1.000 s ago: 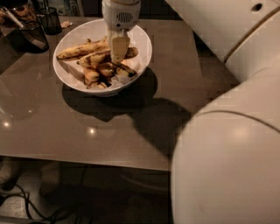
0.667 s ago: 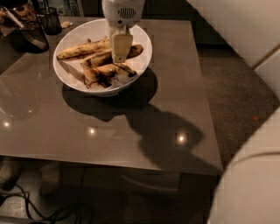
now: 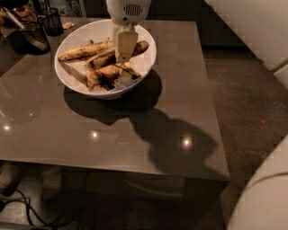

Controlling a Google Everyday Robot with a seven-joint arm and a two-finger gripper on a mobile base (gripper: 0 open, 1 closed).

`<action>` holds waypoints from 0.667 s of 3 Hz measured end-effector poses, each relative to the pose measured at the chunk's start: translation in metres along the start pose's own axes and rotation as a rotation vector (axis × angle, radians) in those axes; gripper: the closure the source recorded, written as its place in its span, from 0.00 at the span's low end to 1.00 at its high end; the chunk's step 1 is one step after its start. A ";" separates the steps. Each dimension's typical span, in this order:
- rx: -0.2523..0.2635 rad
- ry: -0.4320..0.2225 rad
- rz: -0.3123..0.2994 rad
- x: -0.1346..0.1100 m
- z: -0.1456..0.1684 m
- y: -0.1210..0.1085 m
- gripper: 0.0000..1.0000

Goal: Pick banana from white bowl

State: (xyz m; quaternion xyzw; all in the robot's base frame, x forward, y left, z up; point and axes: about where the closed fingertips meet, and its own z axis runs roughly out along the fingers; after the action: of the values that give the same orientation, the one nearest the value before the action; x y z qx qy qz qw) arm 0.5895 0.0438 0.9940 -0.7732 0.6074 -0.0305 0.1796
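Observation:
The white bowl (image 3: 72, 42) stands at the far left of the brown table (image 3: 135, 134). Several bananas lie in it. The long banana (image 3: 139, 46) with dark brown patches lies slantwise across the middle, its right end near the bowl's right wall. A paler long banana (image 3: 81, 51) lies behind it to the left, and short stubby bananas (image 3: 112, 72) lie in front. My gripper (image 3: 125, 47) hangs down at a slight tilt from its white wrist (image 3: 128, 9) into the bowl. It sits right over the middle of the dark-patched banana and hides that part.
Dark cups (image 3: 53, 21) and a dark holder with utensils (image 3: 31, 38) stand at the table's far left corner. My arm's white body fills the upper right (image 3: 252, 22) and the lower right corner (image 3: 265, 197). Carpet floor (image 3: 243, 99) lies right of the table edge.
The arm's big white body has swung out of the lower right of the view, uncovering the table's right side. The gripper has stayed over the bowl, shifting only slightly right.

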 end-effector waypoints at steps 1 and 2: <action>0.000 -0.048 0.006 0.000 -0.008 0.018 1.00; -0.003 -0.094 0.006 -0.002 -0.021 0.043 1.00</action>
State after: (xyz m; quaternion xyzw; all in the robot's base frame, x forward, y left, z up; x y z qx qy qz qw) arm 0.5433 0.0318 1.0000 -0.7721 0.6008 0.0071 0.2070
